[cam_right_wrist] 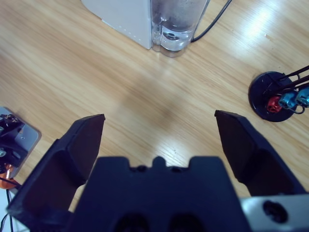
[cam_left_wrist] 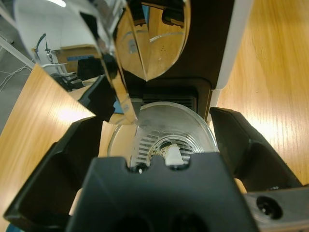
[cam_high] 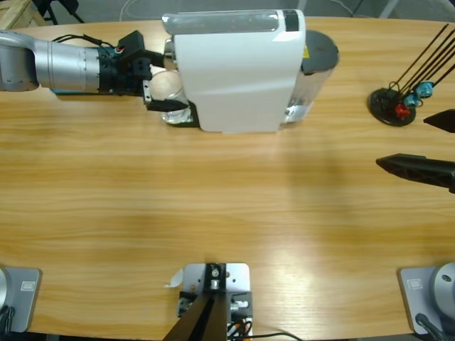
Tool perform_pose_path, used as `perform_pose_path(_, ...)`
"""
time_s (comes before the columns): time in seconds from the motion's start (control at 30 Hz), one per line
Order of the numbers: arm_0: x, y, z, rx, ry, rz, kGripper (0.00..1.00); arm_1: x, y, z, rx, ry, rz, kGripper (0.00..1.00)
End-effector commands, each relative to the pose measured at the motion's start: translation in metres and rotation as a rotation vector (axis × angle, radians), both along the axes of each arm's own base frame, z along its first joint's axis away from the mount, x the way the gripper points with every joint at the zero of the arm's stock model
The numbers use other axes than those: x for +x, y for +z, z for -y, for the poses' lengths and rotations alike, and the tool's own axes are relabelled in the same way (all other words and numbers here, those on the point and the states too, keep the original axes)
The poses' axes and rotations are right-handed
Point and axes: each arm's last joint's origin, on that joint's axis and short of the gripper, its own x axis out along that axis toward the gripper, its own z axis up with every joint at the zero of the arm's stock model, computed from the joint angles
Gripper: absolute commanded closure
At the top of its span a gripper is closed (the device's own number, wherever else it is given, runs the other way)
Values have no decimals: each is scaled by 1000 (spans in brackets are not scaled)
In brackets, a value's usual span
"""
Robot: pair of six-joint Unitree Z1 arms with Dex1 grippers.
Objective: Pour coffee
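A white coffee machine stands at the table's far middle. Under its chrome spout sits a clear round cup on the drip grid; from above, the cup shows at the machine's left end. My left gripper is open, one black jaw close on each side of the cup, and its arm reaches in from the upper left. The coffee is out of view: through the cup's bottom I see only the grid. My right gripper hangs open over bare wood near the right edge.
A black round stand with thin rods and red and blue pieces sits at the far right. The machine's clear water tank and a black cable are at its right end. Bare wood spans the middle and front.
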Motion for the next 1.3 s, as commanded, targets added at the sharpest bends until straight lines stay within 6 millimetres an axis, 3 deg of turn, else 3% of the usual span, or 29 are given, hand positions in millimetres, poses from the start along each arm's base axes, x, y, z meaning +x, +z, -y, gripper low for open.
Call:
perform_pose_path(0.03, 3, -16, -8, 11, 19, -66, 41, 1, -10, -2, -32, -5, -20, 0)
perform_pose_path(0.3, -4, -2, -31, -39, 28, -68, 41, 1, -9, -3, -28, -6, -16, 0)
perform_pose_path(0.77, -52, 34, -53, -113, 7, -52, 41, 4, -3, -7, -5, -4, -2, 0)
perform_pose_path(0.93, -80, 55, -70, -141, 139, -71, 41, 9, 21, -14, 47, 0, 44, 0)
perform_pose_path(1.03, -99, 63, -77, -214, 207, -213, 41, 23, 38, -33, 56, 4, 56, 0)
perform_pose_path(1.13, -133, 71, -90, -234, 238, -177, 41, 48, 61, -57, 85, -26, 72, 0)
perform_pose_path(1.17, -143, 75, -96, -234, 276, -140, 41, 57, 67, -64, 91, -41, 77, 20)
perform_pose_path(1.3, -166, 88, -111, -221, 399, -101, 41, 101, 90, -81, 78, -92, 72, 452)
